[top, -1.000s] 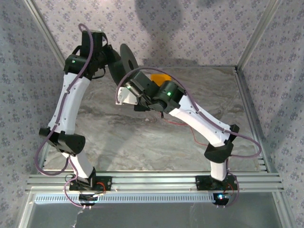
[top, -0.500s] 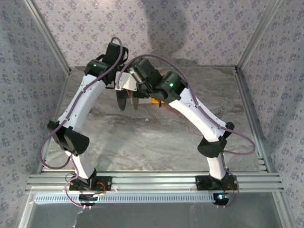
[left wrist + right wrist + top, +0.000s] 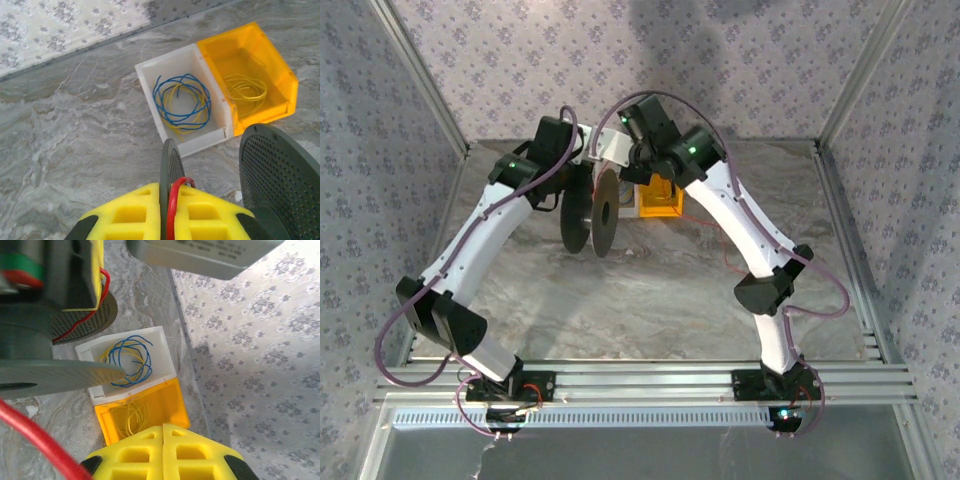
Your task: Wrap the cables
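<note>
Left hand (image 3: 168,194) pinching spool flange (image 3: 169,160) and red cable (image 3: 172,210), right hand (image 3: 163,432) closed tight, blurred cable beside it cut off.

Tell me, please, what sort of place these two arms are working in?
Most likely an enclosed robot test cell in a lab: patterned walls on an aluminium frame, a marble-look table with the arms bolted to a rail, and small bins of wire beside a black spool.

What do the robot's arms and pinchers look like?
The left arm and right arm have white links, black joints with small green lights, and purple leads looping alongside. The left gripper and right gripper have chunky yellow fingers with square pockets.
</note>
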### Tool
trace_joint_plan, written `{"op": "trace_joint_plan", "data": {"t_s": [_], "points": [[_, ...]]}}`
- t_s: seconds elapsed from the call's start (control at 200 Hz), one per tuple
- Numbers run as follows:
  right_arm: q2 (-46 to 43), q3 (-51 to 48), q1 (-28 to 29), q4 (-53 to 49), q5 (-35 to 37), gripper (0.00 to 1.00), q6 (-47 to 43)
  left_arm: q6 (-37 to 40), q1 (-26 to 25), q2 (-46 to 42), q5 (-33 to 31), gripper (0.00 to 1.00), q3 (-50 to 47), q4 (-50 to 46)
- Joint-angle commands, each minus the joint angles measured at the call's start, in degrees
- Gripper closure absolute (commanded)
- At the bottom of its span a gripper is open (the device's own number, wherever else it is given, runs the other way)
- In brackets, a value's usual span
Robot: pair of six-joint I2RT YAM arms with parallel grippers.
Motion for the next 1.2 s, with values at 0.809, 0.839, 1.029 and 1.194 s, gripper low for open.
{"op": "trace_joint_plan", "data": {"t_s": [0.809,0.839,1.029,1.194], "points": [[13.1,4.5,-23.4,9.1,-26.4,0.83,14.2,9.9,12.0,-5.4,35.3,1.0,10.3,-3.3],[12.6,3.1,-23.8,9.1,-27.6,0.84,14.1,9.1,12.7,-6.1,35.8,1.0,10.0,-2.3],[1.7,-19.7,-25.0,19.6,-29.9,0.91,16.1,2.7,17.0,-10.7,40.4,1.0,6.5,5.2],[-5.0,-32.1,-25.2,23.2,-30.1,1.0,17.9,-11.1,23.3,-13.7,52.5,1.0,1.7,17.9]]}}
